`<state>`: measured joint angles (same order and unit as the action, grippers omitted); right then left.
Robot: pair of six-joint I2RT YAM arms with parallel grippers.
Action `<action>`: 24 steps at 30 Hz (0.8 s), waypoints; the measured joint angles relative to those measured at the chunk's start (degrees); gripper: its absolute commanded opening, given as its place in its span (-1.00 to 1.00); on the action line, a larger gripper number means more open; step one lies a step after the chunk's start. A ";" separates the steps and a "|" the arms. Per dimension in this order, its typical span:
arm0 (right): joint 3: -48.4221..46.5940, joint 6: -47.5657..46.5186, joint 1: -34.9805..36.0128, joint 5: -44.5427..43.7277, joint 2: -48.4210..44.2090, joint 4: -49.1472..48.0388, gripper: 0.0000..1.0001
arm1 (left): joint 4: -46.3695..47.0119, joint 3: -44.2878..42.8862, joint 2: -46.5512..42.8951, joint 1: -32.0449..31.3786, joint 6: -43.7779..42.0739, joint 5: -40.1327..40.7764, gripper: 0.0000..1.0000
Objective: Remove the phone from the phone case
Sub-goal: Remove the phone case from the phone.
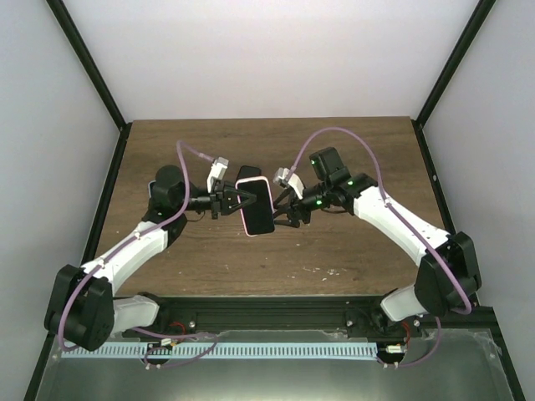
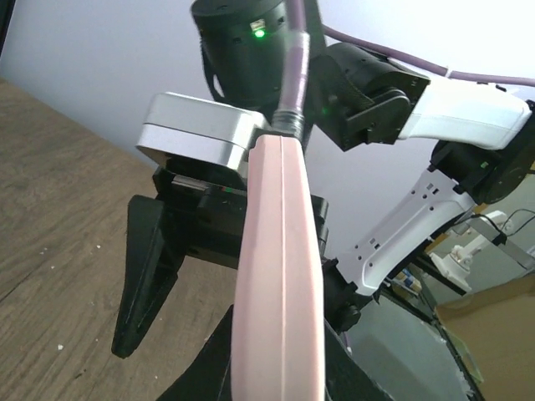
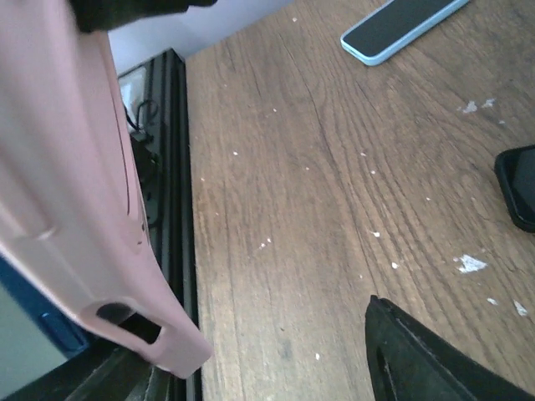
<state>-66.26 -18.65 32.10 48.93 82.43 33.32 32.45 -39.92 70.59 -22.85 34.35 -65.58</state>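
The phone (image 1: 257,209), black screen up, sits in a pink case and is held above the table between both grippers. My left gripper (image 1: 236,200) is shut on its left edge. In the left wrist view the pink case (image 2: 280,251) runs edge-on between my fingers (image 2: 205,368). My right gripper (image 1: 284,210) is at the phone's right edge with its jaws spread wide. In the right wrist view the case (image 3: 75,209) fills the left side, and one black finger (image 3: 435,359) stands far from it at the bottom right; the other finger is hidden.
The right wrist view shows a phone in a light blue case (image 3: 401,25) lying on the wooden table (image 3: 318,209) and a black object (image 3: 518,188) at the right edge. A black rail (image 1: 267,313) runs along the table's near edge.
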 measured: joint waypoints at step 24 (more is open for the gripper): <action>-2.45 14.86 -1.25 7.87 0.37 -3.91 -0.99 | -15.50 -5.31 -2.95 -1.31 -7.06 10.45 -0.38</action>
<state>-68.71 -3.79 30.85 56.80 82.81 29.41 16.95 -45.23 67.64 -24.16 27.29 -55.13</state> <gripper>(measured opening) 0.072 0.139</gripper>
